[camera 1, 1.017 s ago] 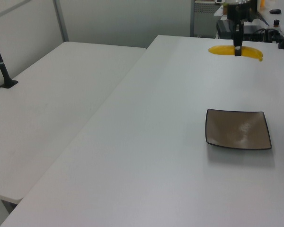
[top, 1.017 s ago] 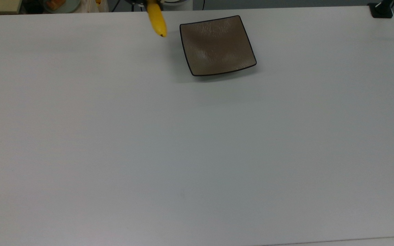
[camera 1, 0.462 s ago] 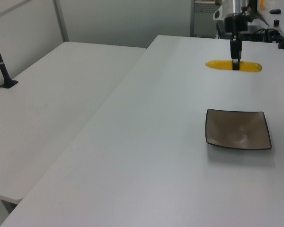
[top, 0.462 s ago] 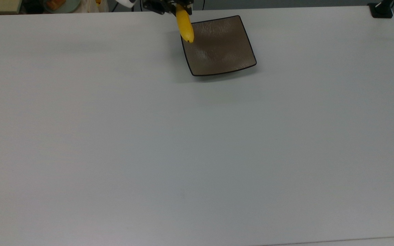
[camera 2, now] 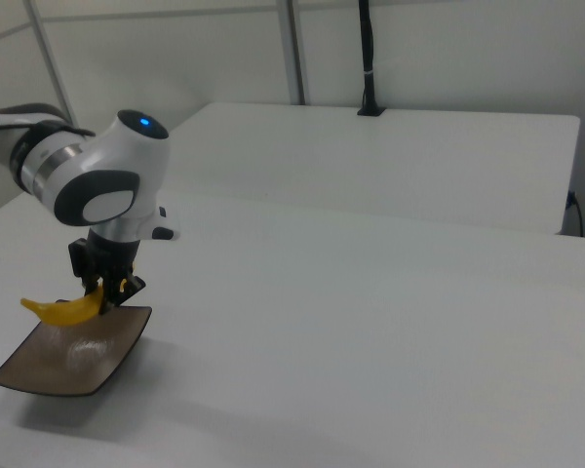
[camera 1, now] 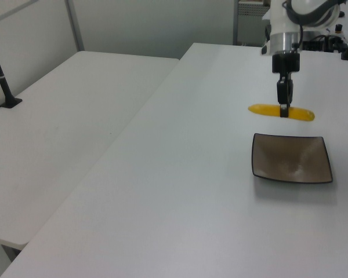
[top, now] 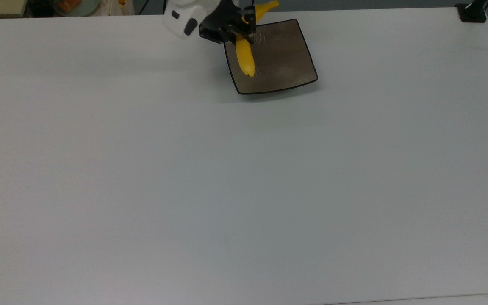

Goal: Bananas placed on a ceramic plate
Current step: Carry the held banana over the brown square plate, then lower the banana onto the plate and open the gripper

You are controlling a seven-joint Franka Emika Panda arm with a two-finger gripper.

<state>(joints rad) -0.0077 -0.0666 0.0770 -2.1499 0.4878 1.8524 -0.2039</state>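
A wide stretch of bare white bench (top: 244, 190) lies nearest the top view's camera; beyond it, below the claw (top: 241, 34), sits one square brown ceramic plate (top: 282, 63) with a black rim. The claw is closed on the middle of one yellow banana (top: 246, 59), which hangs level above the plate without touching it. In the top view the banana's dark-tipped end reaches out from the claw over the plate's near-left part, while its stem end (top: 266, 7) pokes past the plate's far edge behind the claw. The left view shows the banana (camera 1: 281, 111) crosswise under the claw (camera 1: 284, 107), clear of the plate (camera 1: 291, 159); the right view shows it (camera 2: 66, 310) held just above the plate's (camera 2: 73, 356) far rim.

The risk appears to lie in the release: the fruit looks off-centre toward the far rim, so dropping it here could leave the stem overhanging and let it roll or tip onto the bench. A fall from this height could also bounce it off the glossy surface.

Count: one banana, one plate, one claw.
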